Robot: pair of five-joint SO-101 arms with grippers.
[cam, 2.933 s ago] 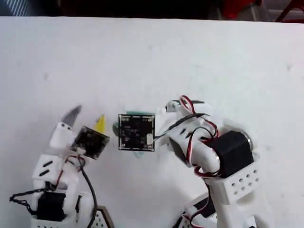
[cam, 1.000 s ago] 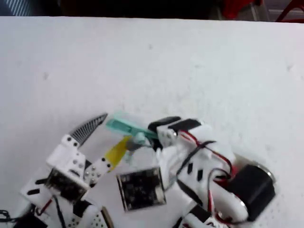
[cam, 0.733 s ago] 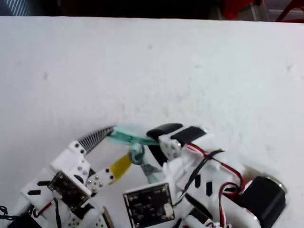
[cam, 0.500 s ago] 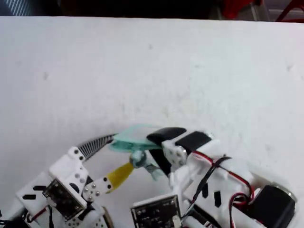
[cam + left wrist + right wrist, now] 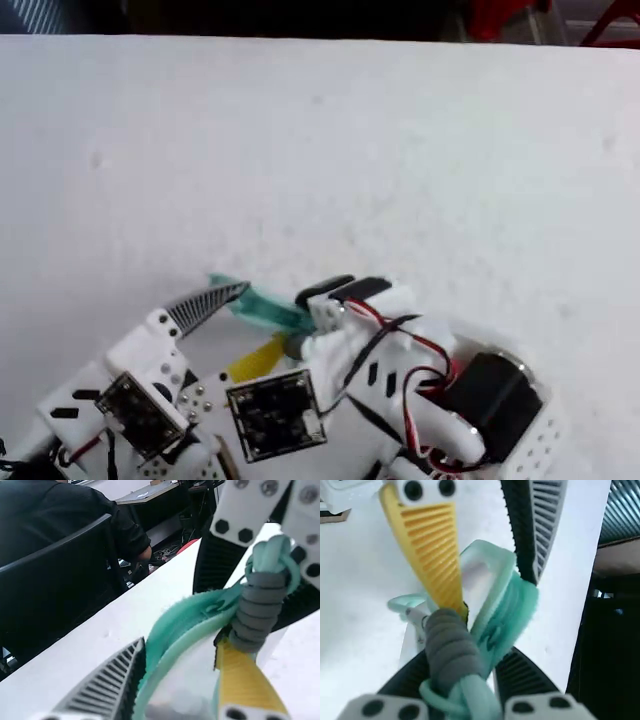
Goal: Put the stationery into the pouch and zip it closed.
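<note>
White table [image 5: 400,150] under an overhead camera, with a dark room edge along the top of the frame. Two robot arms crowd the lower centre around a teal pouch [image 5: 258,306].

The left gripper [image 5: 180,647] is open around one end of the pouch, its grey ribbed finger on one side and its yellow finger on the other. The right gripper [image 5: 465,666] is clenched on the zip pull [image 5: 451,639], a grey cord-wrapped tag with a teal loop.

The pouch lies low over the table between the two grippers. Its long axis runs from the left of the high view down toward the lower right. The zip edge follows that line, and the pull sits at the right-hand end.

The pouch looks light and soft, likely a padded fabric that will fold or bunch if it is dragged rather than braced. The cord-wrapped pull offers the surest purchase for zipping, since it is grippy and unlikely to slip. The body is best pinched near the zip end, so the fabric stays taut along its length. Whether any stationery is inside cannot be told.
</note>
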